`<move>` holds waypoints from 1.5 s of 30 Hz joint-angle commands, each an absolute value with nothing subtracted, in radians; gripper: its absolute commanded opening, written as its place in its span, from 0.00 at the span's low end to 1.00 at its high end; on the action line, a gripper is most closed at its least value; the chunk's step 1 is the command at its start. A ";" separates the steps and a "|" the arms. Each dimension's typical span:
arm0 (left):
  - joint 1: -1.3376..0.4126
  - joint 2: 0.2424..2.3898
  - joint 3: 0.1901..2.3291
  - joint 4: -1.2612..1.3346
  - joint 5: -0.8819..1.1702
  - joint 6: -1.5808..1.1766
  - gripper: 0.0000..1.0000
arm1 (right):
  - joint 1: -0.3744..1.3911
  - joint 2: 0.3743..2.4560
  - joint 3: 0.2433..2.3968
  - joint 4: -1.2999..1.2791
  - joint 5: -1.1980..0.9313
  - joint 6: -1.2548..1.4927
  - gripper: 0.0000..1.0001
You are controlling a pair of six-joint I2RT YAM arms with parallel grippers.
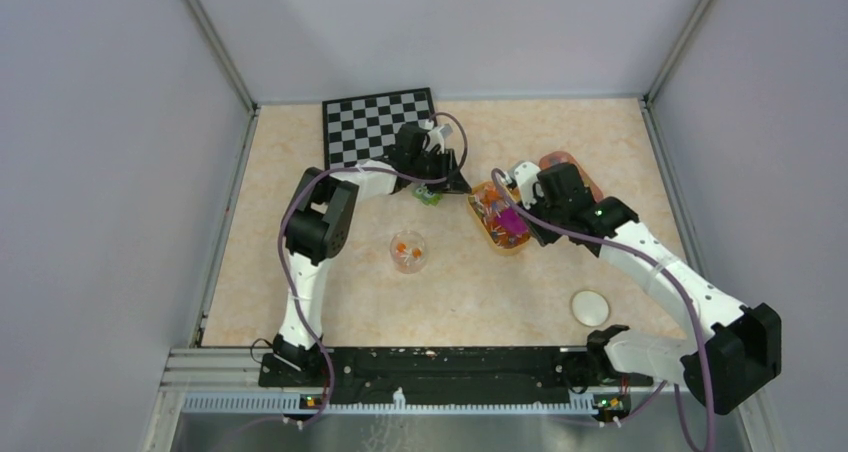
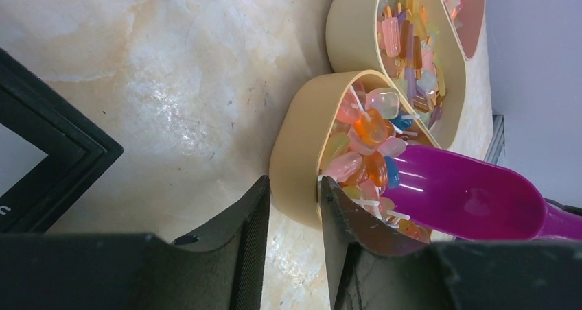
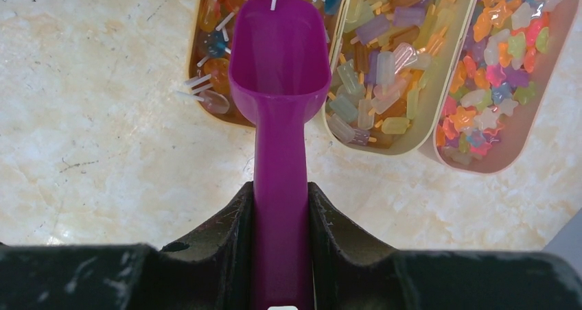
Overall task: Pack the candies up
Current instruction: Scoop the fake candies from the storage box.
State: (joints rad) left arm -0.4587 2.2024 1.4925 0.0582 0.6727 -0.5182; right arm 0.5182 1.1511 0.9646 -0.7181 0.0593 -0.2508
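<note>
Three long trays of candies [image 3: 377, 70] lie side by side. The nearest beige tray [image 2: 295, 152] holds orange, pink and blue pieces on white sticks [image 2: 370, 128]. My left gripper [image 2: 294, 181] straddles this tray's end wall, one finger outside and one inside, both closing on it. My right gripper [image 3: 281, 186] is shut on the handle of the magenta scoop [image 3: 278, 56]. The scoop's bowl rests on the candies in that same tray and looks empty. In the top view both grippers [image 1: 455, 182] [image 1: 530, 217] meet at the trays [image 1: 480, 222].
A clear cup [image 1: 408, 252] with a few candies stands left of the trays. A small green block [image 1: 428, 194] sits under the left arm. A checkerboard [image 1: 380, 127] lies at the back, and a white lid [image 1: 590, 307] at the front right.
</note>
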 commanded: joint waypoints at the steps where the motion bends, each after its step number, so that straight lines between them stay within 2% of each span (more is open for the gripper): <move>1: -0.462 2.208 1.529 0.094 0.708 -0.519 0.38 | 0.507 1.124 0.936 -0.649 0.021 -0.279 0.00; 11: -0.468 2.219 1.534 0.086 0.733 -0.529 0.32 | 0.507 1.054 0.770 -0.444 -0.045 -0.357 0.00; 23: -0.476 2.224 1.530 0.079 0.737 -0.534 0.31 | 0.508 0.966 0.610 -0.285 -0.028 -0.365 0.00; 45: -0.477 2.227 1.527 0.076 0.740 -0.534 0.32 | 0.508 0.873 0.449 -0.137 -0.003 -0.261 0.00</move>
State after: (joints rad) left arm -0.4694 2.2192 1.5036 0.0536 0.7181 -0.5335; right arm 0.5137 0.8936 0.4751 -0.1818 -0.0002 -0.2867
